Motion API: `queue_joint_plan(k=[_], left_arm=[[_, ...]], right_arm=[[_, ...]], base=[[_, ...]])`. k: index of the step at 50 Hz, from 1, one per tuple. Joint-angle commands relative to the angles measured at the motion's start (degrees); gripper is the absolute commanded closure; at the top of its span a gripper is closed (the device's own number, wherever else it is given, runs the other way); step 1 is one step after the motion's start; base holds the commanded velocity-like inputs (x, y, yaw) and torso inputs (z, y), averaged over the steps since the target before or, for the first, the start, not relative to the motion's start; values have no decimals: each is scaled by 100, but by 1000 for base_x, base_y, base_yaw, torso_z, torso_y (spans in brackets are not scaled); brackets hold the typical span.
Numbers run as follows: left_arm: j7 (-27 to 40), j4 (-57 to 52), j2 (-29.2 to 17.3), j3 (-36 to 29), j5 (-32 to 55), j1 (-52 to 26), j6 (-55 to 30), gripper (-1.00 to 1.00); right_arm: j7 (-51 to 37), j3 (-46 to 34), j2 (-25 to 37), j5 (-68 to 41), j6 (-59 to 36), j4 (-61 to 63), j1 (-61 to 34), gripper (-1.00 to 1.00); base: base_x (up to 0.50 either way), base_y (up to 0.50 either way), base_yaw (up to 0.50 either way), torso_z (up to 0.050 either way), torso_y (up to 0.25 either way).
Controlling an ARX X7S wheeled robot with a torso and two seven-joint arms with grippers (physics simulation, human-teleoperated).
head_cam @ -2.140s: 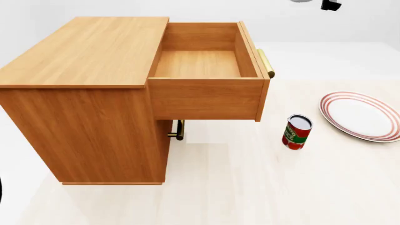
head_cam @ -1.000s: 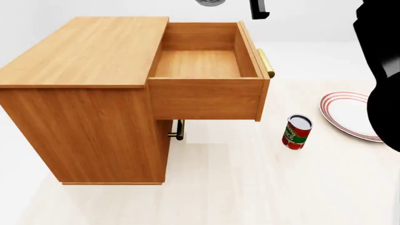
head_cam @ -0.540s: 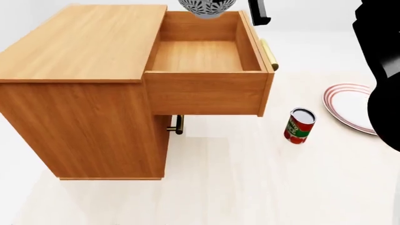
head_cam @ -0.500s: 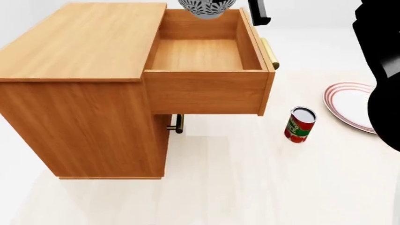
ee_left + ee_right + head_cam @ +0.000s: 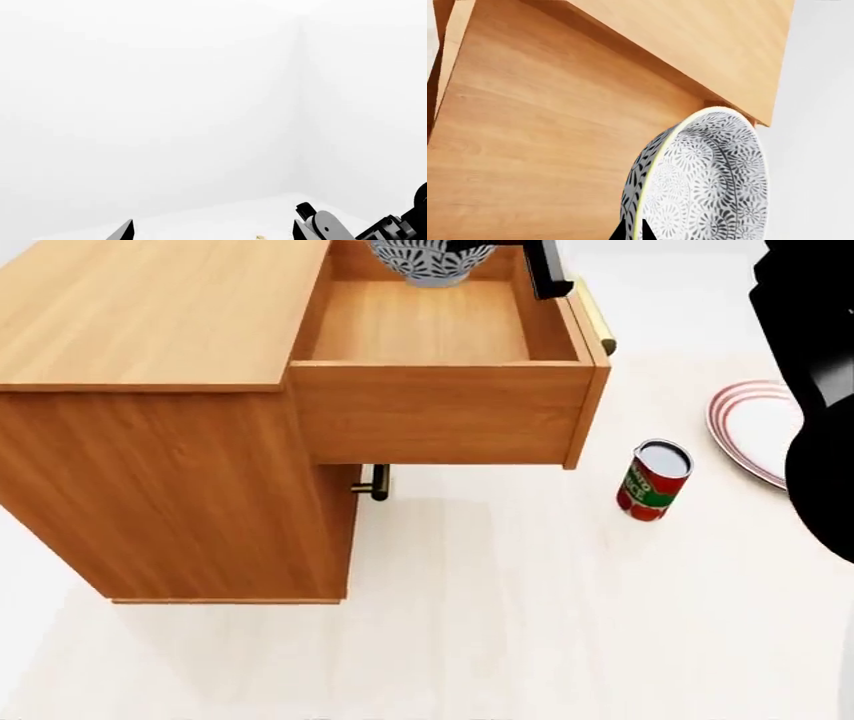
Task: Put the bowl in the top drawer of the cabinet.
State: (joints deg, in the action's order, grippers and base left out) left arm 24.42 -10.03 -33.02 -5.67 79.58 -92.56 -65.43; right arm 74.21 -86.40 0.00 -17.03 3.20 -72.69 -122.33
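The cabinet [image 5: 147, 330] stands at the left with its top drawer [image 5: 441, 420] pulled fully out and nothing lying on the drawer floor. The blue-and-white patterned bowl [image 5: 427, 260] hangs over the drawer's far end, cut off by the picture's top edge. In the right wrist view the bowl [image 5: 707, 175] is tilted on edge above the drawer's wooden floor [image 5: 527, 130], and my right gripper [image 5: 634, 234] is shut on its rim, one fingertip on each side. My left gripper [image 5: 212, 236] is open with nothing between its fingers and faces a blank white background.
A red-labelled can [image 5: 654, 480] stands on the floor right of the drawer front. A white plate with red rim rings [image 5: 750, 425] lies further right, partly behind my black right arm [image 5: 814, 390]. The lower drawer's handle [image 5: 376, 483] shows under the open drawer.
The bowl has come in from the top of the head view and moved down over the drawer's far end. The head view has shifted, so the cabinet sits higher in the picture.
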Motion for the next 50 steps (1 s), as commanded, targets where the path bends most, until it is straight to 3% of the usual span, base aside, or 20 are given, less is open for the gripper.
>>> queue_joint_plan(k=[1, 16, 17, 50], left_arm=[[20, -21, -31, 16, 49, 6, 24, -100], [-71, -7, -24, -33, -41, 102, 136, -100], [-70, -3, -21, -34, -37, 103, 139, -100], [-51, 54, -37, -52, 73, 98, 190, -100]], right_arm=[[5, 32, 0, -38, -7, 83, -34, 100], [105, 17, 0, -36, -188, 102, 28, 100], [103, 18, 0, -34, -195, 99, 31, -100], [177, 37, 0, -59, -351, 75, -74, -100]], base=[[0, 0, 0, 0, -107], [0, 0, 0, 0, -67], [0, 0, 0, 0, 0], [0, 0, 0, 0, 0]])
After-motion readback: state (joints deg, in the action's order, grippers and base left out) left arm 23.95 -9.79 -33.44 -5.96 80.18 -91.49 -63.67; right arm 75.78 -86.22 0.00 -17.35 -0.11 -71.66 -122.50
